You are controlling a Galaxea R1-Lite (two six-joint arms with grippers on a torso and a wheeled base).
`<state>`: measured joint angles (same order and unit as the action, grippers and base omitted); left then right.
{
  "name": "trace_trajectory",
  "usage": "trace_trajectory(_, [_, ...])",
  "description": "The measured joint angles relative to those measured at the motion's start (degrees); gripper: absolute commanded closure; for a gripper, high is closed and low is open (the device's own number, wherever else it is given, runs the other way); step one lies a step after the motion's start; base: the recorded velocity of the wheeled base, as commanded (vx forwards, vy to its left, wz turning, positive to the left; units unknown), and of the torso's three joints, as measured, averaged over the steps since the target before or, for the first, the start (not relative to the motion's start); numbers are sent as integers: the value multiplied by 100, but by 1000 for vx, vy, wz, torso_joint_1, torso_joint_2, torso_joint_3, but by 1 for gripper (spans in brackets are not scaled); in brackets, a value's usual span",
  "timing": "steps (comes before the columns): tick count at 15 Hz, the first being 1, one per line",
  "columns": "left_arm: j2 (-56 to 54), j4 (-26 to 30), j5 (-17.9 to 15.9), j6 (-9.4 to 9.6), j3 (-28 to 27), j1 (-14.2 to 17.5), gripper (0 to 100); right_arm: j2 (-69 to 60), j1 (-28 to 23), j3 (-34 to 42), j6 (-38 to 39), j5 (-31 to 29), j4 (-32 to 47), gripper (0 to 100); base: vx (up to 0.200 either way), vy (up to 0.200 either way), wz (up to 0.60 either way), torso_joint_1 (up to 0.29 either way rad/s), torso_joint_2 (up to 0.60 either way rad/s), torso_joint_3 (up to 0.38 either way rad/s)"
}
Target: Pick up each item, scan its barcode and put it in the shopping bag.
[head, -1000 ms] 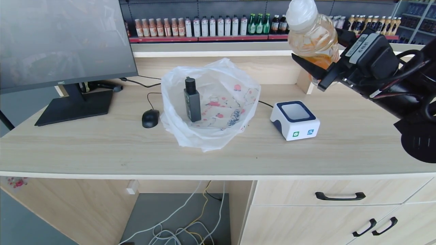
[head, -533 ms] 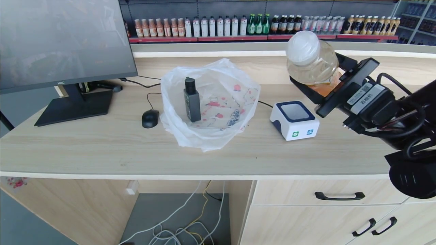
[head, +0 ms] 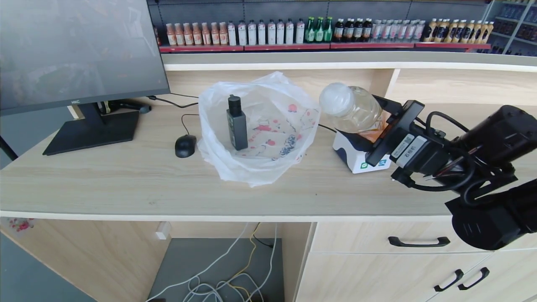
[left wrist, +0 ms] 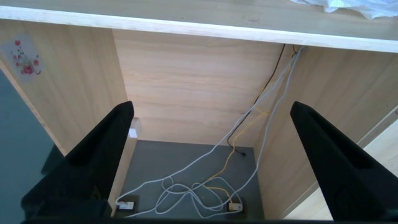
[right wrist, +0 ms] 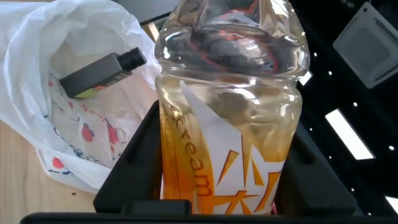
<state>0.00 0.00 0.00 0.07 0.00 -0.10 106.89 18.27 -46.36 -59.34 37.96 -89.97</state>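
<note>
My right gripper [head: 375, 128] is shut on a clear drink bottle [head: 352, 110] with an orange label and a white cap. It holds the bottle tilted over the white-and-blue barcode scanner [head: 356, 157], cap toward the shopping bag. In the right wrist view the bottle [right wrist: 227, 130] sits between the black fingers [right wrist: 134, 168]. The white plastic shopping bag [head: 293, 100] stands open mid-counter with a dark bottle [head: 237, 123] upright inside, which shows again as the dark bottle [right wrist: 102, 71] in the bag [right wrist: 37, 43]. My left gripper [left wrist: 211, 162] hangs open below the counter edge, nothing between its fingers.
A monitor [head: 75, 50] stands on the counter's left, with a black mouse [head: 185, 145] and cables beside the bag. A raised ledge and shelves of bottles [head: 319, 29] run behind. Drawers [head: 418, 241] sit under the counter at right, and loose cables [left wrist: 211, 186] lie on the floor.
My right arm has come down and leftward with the bottle, from high at the back right to just over the scanner. The bag and dark bottle have not moved.
</note>
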Motion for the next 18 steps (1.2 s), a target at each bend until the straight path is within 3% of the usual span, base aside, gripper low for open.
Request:
trace_trajectory(11, [0, 0, 0, 2, 0, 0, 0, 714, -404, -708, 23, 35, 9, 100, 0, 0, 0, 0, 0, 0])
trace_trajectory(18, [0, 0, -2, 2, 0, 0, 0, 887, -466, -852, 134, 466, -6, 100, 0, 0, 0, 0, 0, 0])
